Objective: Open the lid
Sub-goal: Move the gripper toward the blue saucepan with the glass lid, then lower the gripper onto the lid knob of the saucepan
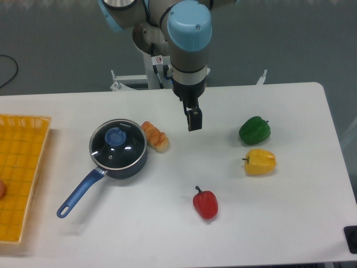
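- Lid (118,144) sits flat on the dark blue saucepan (133,164) at the left-centre of the white bench (290,223), blue knob (115,136) facing up.
- Saucepan handle (80,193) runs toward the front-left, pointing near a yellow tray (22,173).
- A bread-like pastry (155,135) lies just beside the pan's right rim.
- Green pepper (255,129) and yellow pepper (260,162) lie close together to the right, red pepper apart from them.
- End effector (194,118) hangs pointing down, right of the pastry, holding nothing; its fingers look close together.
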Tool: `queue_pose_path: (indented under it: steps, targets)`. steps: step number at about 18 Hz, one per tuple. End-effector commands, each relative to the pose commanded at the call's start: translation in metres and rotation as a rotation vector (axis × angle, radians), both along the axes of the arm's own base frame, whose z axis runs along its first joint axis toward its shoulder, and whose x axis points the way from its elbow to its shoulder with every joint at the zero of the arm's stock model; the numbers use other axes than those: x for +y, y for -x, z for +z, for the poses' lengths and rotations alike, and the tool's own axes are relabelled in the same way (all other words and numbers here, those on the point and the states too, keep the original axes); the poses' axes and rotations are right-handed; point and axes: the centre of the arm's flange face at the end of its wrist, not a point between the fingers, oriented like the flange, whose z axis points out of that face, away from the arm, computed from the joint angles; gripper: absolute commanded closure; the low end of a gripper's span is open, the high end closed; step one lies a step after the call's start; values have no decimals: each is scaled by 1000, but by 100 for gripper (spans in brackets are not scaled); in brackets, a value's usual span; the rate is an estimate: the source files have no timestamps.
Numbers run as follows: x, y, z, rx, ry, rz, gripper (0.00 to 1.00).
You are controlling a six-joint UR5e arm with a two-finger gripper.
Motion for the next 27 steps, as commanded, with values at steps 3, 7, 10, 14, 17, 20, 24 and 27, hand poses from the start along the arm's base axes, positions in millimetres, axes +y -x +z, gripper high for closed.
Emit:
queue_pose_path:
  steps: [3,7,10,14,17,20,24,27]
  targets:
    - [0,-1,1,-2,-2,0,0]
    - [1,-5,2,3,1,-4,0]
    - [7,-14,-5,-11,2,29,0]
    - [9,-24,-13,-30,10,38,0]
    - [12,-26,-13,-62,-26,52,0]
    - [11,-29,-16,-64,-26,61,0]
    - [36,-61,-24,-57,12,135,0]
    - [66,-92,-39,1,48,68,0]
